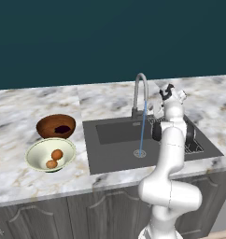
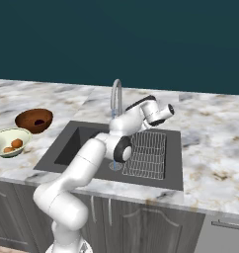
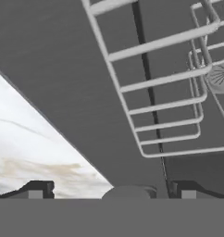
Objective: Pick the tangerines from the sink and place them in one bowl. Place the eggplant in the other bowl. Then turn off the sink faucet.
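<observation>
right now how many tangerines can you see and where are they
2. Both tangerines lie side by side in the pale cream-green bowl on the counter left of the sink: one further back, the other nearer the front. None show in the sink.

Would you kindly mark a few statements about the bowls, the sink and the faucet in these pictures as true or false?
1. Both tangerines lie in the pale bowl. True.
2. The eggplant is still in the sink. False: it lies in the reddish-brown bowl.
3. Water runs from the sink faucet. True: a blue stream falls to the drain.
4. The gripper is shut on a tangerine. False: its jaws stand open and hold nothing.
5. The wire rack stands on the counter beside the bowls. False: it sits in the sink, at the side away from the bowls.
</observation>
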Robot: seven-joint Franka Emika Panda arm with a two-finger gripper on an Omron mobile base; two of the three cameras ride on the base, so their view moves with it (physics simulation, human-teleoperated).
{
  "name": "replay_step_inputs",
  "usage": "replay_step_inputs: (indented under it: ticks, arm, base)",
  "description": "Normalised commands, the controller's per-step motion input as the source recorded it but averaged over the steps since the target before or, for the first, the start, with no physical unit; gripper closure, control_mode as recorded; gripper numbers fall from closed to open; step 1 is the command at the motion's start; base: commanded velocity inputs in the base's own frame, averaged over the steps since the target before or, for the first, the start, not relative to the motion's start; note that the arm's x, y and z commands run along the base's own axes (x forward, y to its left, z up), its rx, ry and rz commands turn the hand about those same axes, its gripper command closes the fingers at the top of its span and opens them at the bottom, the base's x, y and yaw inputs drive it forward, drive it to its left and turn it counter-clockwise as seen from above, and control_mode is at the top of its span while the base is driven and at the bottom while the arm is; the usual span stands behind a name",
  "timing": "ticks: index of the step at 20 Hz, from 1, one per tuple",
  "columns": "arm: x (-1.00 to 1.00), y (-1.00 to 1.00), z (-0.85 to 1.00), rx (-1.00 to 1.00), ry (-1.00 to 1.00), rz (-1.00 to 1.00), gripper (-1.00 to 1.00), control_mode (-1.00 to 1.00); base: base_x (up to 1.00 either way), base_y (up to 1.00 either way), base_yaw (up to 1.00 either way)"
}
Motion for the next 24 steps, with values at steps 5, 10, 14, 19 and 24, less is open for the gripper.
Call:
replay_step_inputs:
  ticks: [5,10,14,19,24]
  arm:
    - [0.42,0.42,-0.12,0.00,0.21,0.15,-1.00,-1.00]
    - [0.31,0.84,0.00,-0.03,0.09,0.45,-1.00,-1.00]
    - [0.07,1.00,0.03,-0.15,0.03,0.53,-1.00,-1.00]
    - [-0.04,1.00,0.22,-0.22,-0.02,0.49,-1.00,-1.00]
    - [-0.01,1.00,0.36,-0.33,-0.05,0.29,-1.00,-1.00]
  base:
    - [0.00,0.00,0.00]
    - [0.00,0.00,0.00]
    - [0.00,0.00,0.00]
    - [0.00,0.00,0.00]
    - [0.00,0.00,0.00]
